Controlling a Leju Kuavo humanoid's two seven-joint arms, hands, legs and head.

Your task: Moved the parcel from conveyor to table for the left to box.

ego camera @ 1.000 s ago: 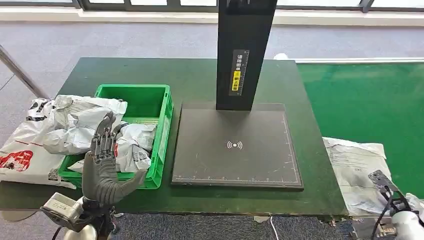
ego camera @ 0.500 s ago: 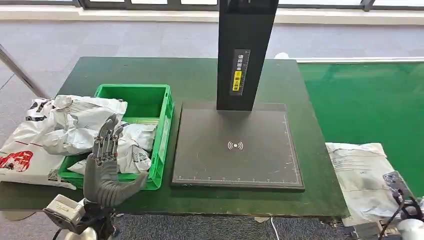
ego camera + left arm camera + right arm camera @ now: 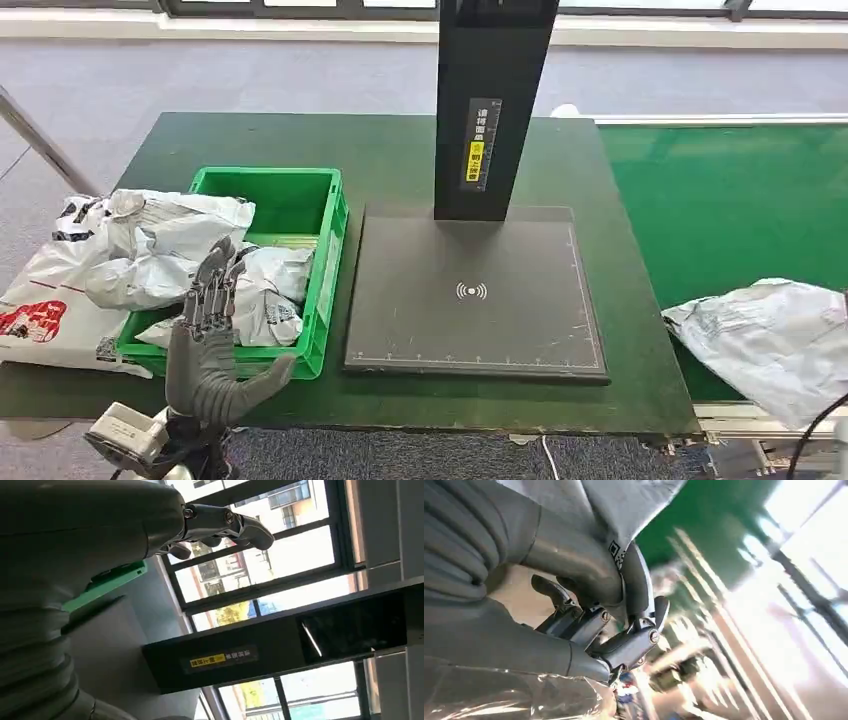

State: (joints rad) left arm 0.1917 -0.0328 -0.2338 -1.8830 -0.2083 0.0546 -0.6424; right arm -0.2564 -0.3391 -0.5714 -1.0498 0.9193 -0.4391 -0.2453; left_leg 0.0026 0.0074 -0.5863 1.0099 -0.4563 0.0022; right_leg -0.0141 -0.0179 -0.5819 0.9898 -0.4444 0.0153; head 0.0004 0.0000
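Note:
A grey-white plastic parcel hangs crumpled and lifted over the near end of the green conveyor, at the right of the head view. In the right wrist view my right hand grips it, the thumb and dark fingers closed around a fold of the parcel. My left hand stands upright and open at the table's front left, just in front of the green box, holding nothing. The left wrist view shows the left hand with its fingers spread.
The green box holds several crumpled parcels, and more parcels lie piled to its left. A black scanner pad with a tall black column takes up the middle of the dark green table.
The parcel has gone from lying flat on the conveyor's near end to being gathered up and lifted in my right hand. My left hand has hardly moved.

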